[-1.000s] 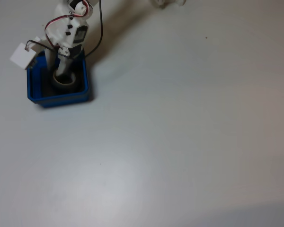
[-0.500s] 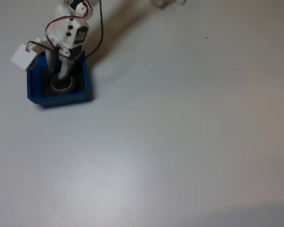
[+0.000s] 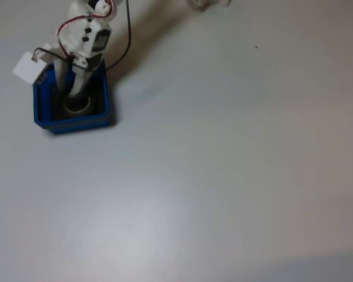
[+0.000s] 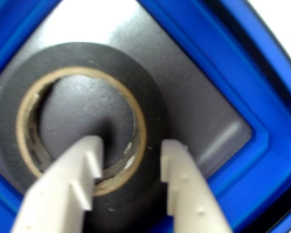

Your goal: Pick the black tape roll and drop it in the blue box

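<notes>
The black tape roll [image 3: 76,107] lies flat on the dark bottom of the blue box [image 3: 73,122] at the left of the fixed view. My gripper [image 3: 71,94] reaches down into the box from above. In the wrist view the black tape roll [image 4: 87,53] shows its beige core, with the walls of the blue box [image 4: 208,63] around it. My gripper [image 4: 132,145] straddles the ring's near wall, one white finger inside the core and one outside. A gap shows between the inner finger and the core, so the jaws stand open.
The white camera block [image 3: 29,69] on the arm hangs over the box's left corner, and a black cable [image 3: 127,35] runs up past the arm. A white object [image 3: 209,3] pokes in at the top edge. Bare white table [image 3: 223,176] stretches right and toward the front.
The tape roll has gone down from between the fingers to rest flat on the box bottom. The gripper has spread its fingers slightly and stays inside the box.
</notes>
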`<state>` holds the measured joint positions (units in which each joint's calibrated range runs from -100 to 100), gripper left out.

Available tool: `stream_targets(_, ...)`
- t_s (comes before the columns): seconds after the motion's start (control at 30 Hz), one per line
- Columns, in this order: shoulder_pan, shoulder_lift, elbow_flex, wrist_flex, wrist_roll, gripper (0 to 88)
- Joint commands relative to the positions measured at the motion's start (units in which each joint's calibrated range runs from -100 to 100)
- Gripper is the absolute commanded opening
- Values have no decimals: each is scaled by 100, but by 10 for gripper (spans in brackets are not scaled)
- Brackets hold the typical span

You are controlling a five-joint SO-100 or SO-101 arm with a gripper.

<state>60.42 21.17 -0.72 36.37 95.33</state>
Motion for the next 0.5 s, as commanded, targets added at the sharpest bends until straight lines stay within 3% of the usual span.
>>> stream_targets(0.0,-96,-511,-404,-56,38,1)
stream_targets(0.3,-106,-971,-413,-73,38,5)
stream_targets(0.47,-585,-1473,-395,-65,38,5)
